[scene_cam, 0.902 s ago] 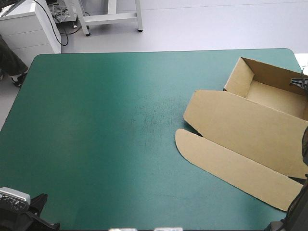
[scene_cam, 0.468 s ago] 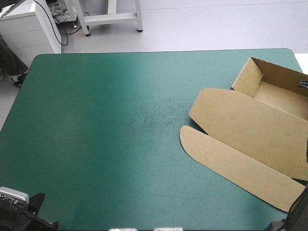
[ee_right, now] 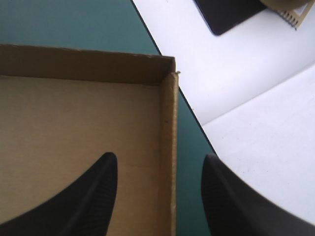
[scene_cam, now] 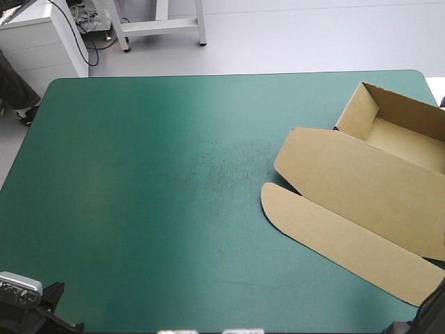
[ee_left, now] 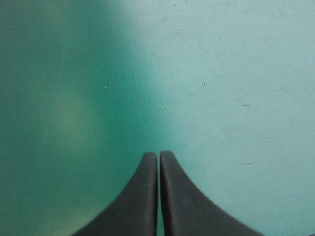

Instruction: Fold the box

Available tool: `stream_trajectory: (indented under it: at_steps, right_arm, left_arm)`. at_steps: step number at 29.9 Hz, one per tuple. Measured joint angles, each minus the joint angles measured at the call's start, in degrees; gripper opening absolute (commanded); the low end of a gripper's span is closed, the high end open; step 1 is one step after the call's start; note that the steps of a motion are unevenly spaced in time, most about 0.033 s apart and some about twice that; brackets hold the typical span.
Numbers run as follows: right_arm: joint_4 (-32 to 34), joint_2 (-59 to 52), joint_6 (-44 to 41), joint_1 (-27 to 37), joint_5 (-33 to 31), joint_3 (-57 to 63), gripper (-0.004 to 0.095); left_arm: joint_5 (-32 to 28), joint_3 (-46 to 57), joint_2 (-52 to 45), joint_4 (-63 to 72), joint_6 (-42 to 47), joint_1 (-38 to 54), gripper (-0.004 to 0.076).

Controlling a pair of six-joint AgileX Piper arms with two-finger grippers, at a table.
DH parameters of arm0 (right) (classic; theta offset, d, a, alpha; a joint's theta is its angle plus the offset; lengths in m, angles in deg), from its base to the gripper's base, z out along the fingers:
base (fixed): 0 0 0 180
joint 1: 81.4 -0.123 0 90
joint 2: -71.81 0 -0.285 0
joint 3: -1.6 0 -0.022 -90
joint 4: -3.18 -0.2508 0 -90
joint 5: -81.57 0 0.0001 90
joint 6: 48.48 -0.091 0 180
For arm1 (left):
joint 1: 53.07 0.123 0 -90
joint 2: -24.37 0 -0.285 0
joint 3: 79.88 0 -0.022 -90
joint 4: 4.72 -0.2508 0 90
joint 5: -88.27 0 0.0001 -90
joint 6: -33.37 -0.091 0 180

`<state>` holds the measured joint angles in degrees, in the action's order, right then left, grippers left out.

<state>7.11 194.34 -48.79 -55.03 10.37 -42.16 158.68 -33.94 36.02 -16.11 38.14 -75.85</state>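
The box stands folded as an open tray, lid flat; your right gripper is above its side wall, fingers wide, and your left gripper is pressed together, so next likely withdraw upward.

Brown box is lying on the right side of the teal-green cover. Its tray is sitting open near the far right corner, walls standing, and is running out past the right edge of view. Lid is lying flat, reaching toward the table's middle. Long rounded flap is lying flat along the lid's near side. Faint dark scuffs are showing on the cover near its middle.
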Motion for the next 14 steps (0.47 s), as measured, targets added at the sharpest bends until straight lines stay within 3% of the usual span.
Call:
stream_trajectory:
  at_steps: [5, 8, 11, 14]
  right_arm:
    - [-12.1, -10.2, 0.3, 0.0, -0.2, -0.1, 0.0446]
    - [-21.2, -16.6, 3.9, -1.1, -0.2, -0.4, 0.0326]
    - [-22.9, -22.3, 8.1, -6.1, -0.2, -0.4, 0.0214]
    - [-19.6, -27.9, 9.6, -13.6, -0.2, -0.4, 0.0170]
  left_arm:
    - [-0.1, 0.0, 0.0, 0.1, 0.0, 0.0, -0.0008]
    - [-0.6, 0.0, 0.0, 0.5, 0.0, 0.0, -0.0008]
    - [-0.9, 0.0, 0.0, 0.7, 0.0, 0.0, -0.0008]
    - [-1.0, 0.0, 0.0, 0.9, 0.0, 0.0, -0.0008]
